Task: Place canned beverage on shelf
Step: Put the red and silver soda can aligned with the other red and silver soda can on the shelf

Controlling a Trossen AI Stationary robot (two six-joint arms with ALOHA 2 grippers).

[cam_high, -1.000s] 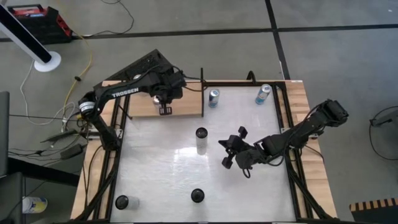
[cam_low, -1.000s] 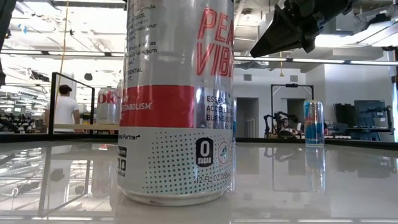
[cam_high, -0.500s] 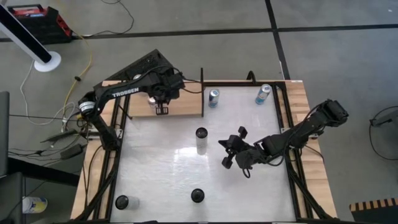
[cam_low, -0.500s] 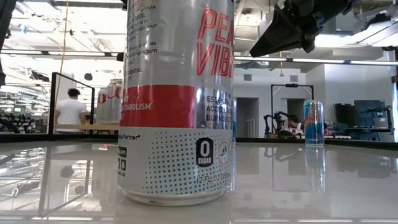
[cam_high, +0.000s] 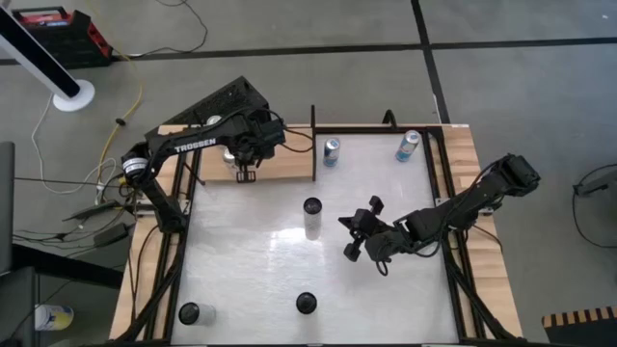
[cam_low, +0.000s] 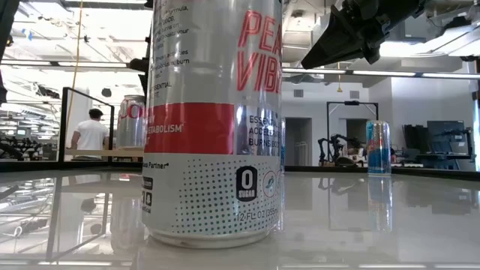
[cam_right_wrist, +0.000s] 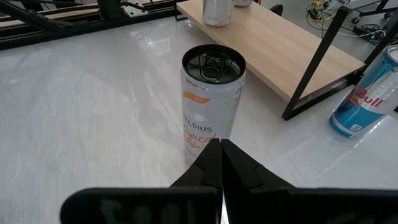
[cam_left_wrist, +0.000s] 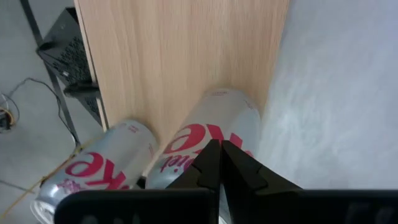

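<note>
My left hand (cam_left_wrist: 221, 163) is pinched shut, empty, above the shelf's (cam_high: 284, 164) left end, over two silver Coke cans (cam_left_wrist: 208, 140) standing there. My right hand (cam_right_wrist: 221, 163) is shut too, empty, aimed at the Celsius can (cam_right_wrist: 212, 102) mid-bench (cam_high: 251, 270). That can looks full: rigid but thin-walled, slick metal, likely dents if squeezed; grip mid-body, upright. Red Bull cans (cam_high: 331, 150) stand beside the shelf. A nearer can (cam_low: 214, 120) reads "0 SUGAR", "12 FL OZ".
</note>
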